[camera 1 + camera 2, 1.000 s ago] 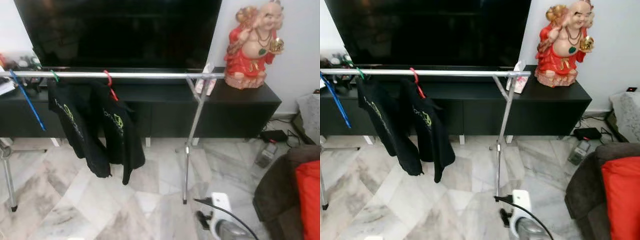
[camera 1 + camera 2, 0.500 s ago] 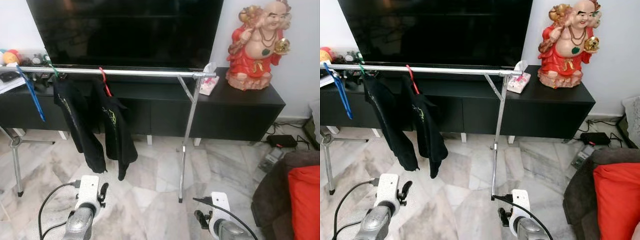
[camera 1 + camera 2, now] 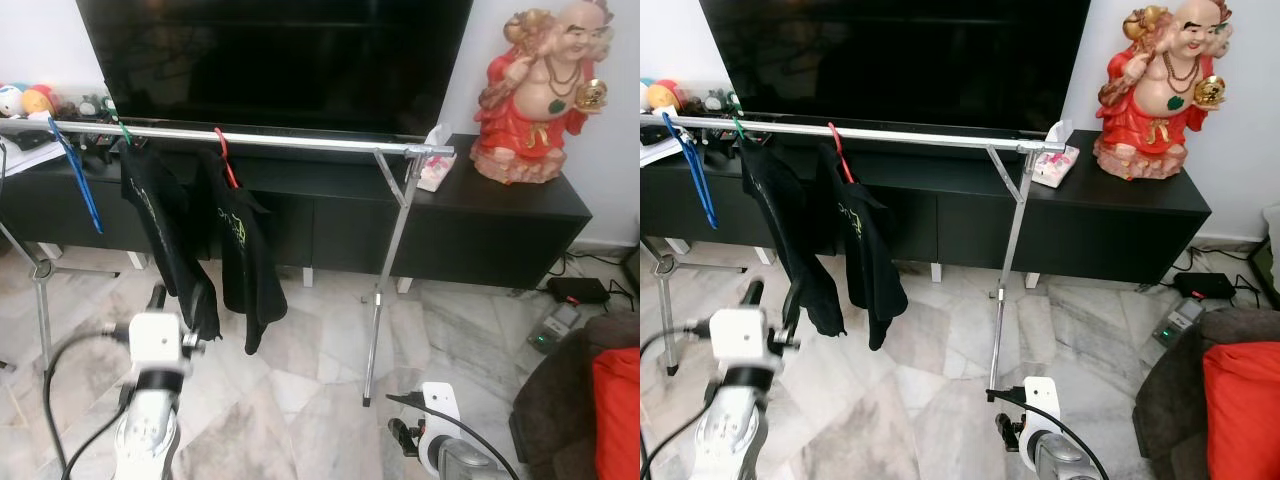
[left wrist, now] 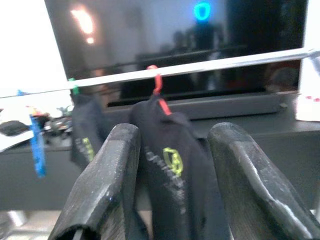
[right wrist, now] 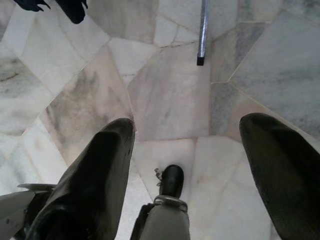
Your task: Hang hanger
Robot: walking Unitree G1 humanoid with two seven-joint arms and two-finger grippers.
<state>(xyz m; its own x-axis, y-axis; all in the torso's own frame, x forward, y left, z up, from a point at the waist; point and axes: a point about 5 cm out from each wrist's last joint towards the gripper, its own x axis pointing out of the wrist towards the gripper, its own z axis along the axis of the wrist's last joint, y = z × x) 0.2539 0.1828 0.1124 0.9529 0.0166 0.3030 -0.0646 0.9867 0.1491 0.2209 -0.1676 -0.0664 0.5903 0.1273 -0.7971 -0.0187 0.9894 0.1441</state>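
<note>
A silver clothes rail [image 3: 300,142] stands before the TV console. An empty blue hanger [image 3: 75,175] hangs on it at the left. Beside it hang two black shirts, one [image 3: 160,230] on a green hook [image 3: 125,135], the other [image 3: 245,250] on a red hanger hook [image 3: 225,160]. My left gripper [image 3: 772,297] is raised just below and in front of the shirts, open and empty; in the left wrist view [image 4: 175,135] the red-hook shirt [image 4: 170,165] shows between its fingers. My right gripper [image 5: 189,125] hangs low, open, over the floor.
A large TV [image 3: 280,50] sits on the black console [image 3: 480,215] with a red statue [image 3: 545,90] and a tissue pack [image 3: 435,170]. The rail's legs [image 3: 385,290] stand on the marble floor. A dark chair with a red cushion [image 3: 615,400] is at the right.
My left arm has come up from the lower left toward the black shirts. The camera has shifted, so the whole scene sits differently. The right arm stays low.
</note>
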